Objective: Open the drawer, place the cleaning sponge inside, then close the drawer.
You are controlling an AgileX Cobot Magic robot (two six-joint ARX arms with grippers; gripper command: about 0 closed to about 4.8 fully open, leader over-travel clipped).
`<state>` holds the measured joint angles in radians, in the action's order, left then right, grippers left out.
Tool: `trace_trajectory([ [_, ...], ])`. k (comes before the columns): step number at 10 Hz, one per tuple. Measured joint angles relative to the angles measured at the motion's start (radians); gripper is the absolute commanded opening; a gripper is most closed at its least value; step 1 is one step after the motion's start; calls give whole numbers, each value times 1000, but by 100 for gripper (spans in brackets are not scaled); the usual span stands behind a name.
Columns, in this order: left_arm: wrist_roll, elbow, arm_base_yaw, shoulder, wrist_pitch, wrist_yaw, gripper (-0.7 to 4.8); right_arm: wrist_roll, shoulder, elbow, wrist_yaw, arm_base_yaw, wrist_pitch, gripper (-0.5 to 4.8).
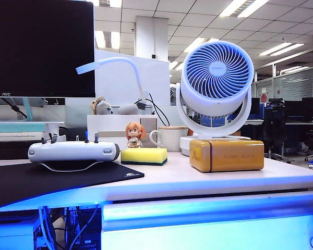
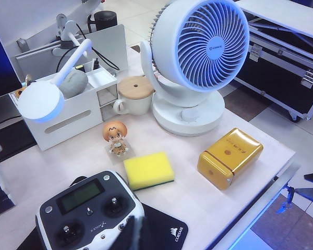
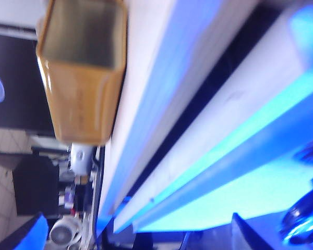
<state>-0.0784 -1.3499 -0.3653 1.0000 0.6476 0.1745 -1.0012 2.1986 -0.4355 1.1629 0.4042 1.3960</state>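
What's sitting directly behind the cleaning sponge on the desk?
Behind the cleaning sponge stands a small orange-haired figurine, with a white lidded mug beyond. The figurine's feet are hidden by the sponge in the exterior view.

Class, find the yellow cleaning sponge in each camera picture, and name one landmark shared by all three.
Exterior view: sponge at centre, left of the amber box.
Left wrist view: sponge near centre, between the figurine and the box.
Right wrist view: not visible.
Shared landmark: the amber box.
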Motion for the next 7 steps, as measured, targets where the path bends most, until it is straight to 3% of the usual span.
trace_trajectory([
  [7, 0, 0, 0, 0, 0, 0, -6, -12, 0, -114, -41, 10, -61, 479],
])
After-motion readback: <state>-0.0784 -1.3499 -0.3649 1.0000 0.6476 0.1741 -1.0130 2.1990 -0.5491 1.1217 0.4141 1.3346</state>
